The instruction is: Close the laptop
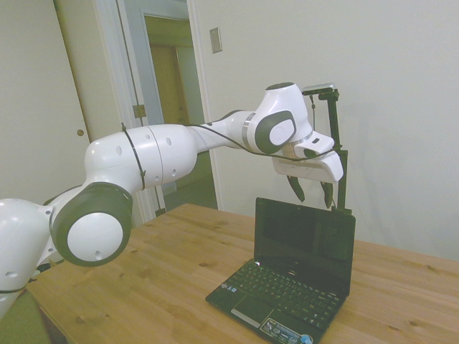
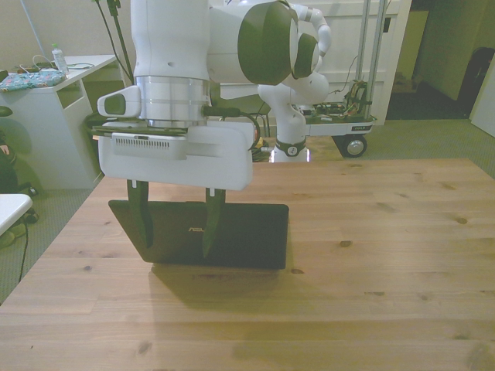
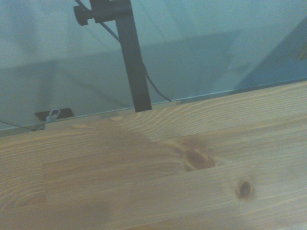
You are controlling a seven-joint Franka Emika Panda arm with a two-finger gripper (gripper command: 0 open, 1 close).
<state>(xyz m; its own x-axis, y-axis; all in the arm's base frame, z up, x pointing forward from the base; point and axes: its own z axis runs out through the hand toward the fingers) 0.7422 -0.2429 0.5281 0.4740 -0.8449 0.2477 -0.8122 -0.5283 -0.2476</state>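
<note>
One laptop stands open on the table in the side view, with its screen nearly upright and the keyboard on the arm's side. We see the gripper hanging above the top edge of the lid, on the back side of the screen as far as we can judge. Its two fingers point down and are spread apart, and they hold nothing. We think it is placed there so that a push on the lid's top edge can fold the lid down onto the keyboard.

From the front view we see the back of the lid with its small logo, near the front view's left on the table. The gripper hangs in front of the lid with its jaws wide open. We cannot tell whether a fingertip touches the lid.

In the wrist view we see only the wood of the table, a black pole and a wall behind it; the laptop is not in this picture.
</note>
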